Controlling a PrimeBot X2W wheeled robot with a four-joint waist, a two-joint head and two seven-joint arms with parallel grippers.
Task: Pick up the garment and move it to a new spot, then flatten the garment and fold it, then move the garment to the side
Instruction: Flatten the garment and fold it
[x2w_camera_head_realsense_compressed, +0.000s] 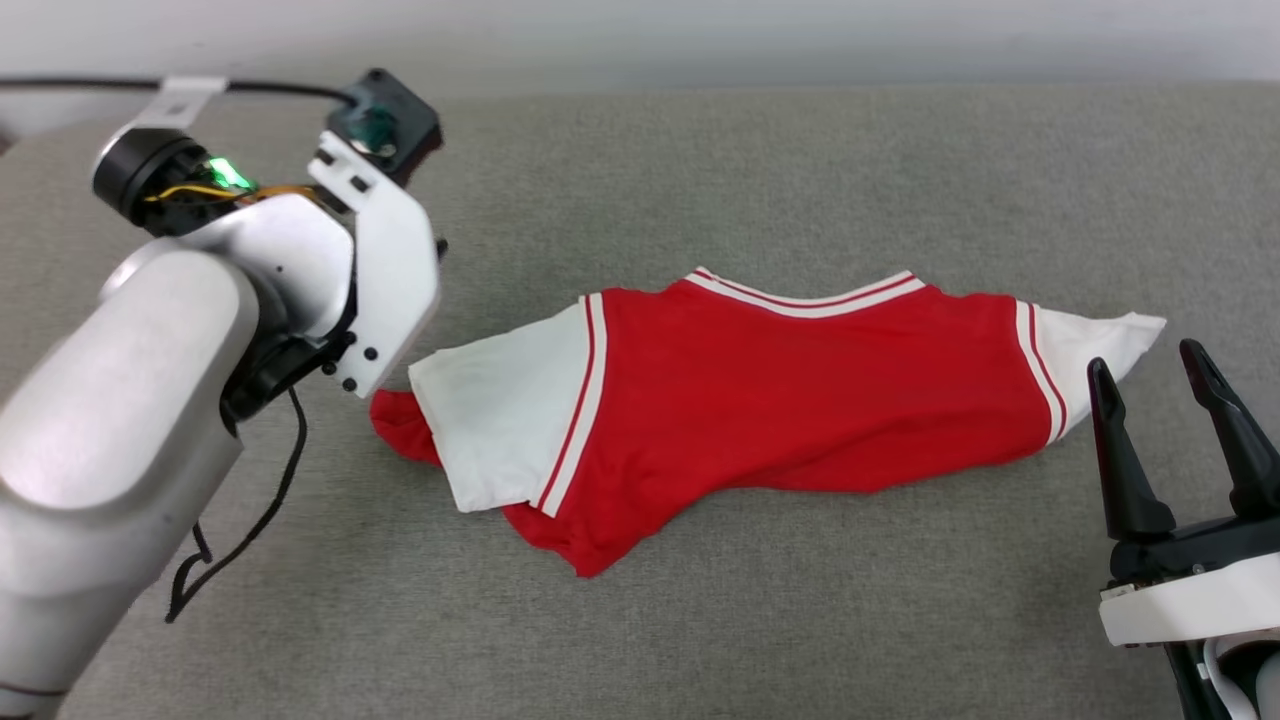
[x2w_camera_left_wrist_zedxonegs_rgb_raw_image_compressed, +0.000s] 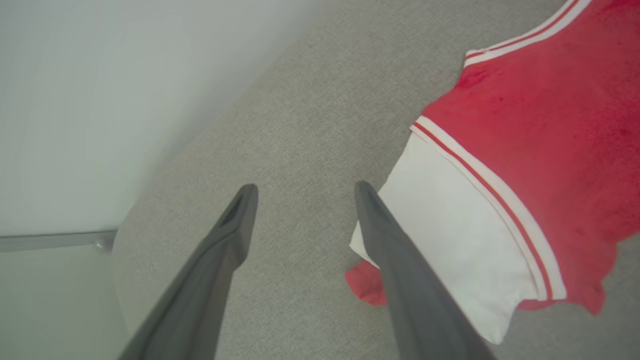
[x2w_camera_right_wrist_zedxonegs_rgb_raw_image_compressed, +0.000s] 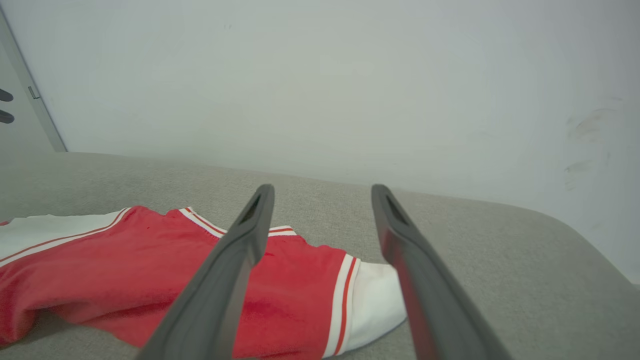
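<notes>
Currently the garment lies rumpled across the middle of the frame on the grey worktop, collar toward the top, with one white sleeve folded over at left-centre. The left fingers are spread wide and empty, just beside that sleeve. The right fingers are likewise wide and empty at lower right, near the other sleeve. The cloth looks light, thin and limp, so it is likely to drape and slide. Best hold, I judge — pinch a shoulder seam or sleeve edge at each end, not the loose middle.
</notes>
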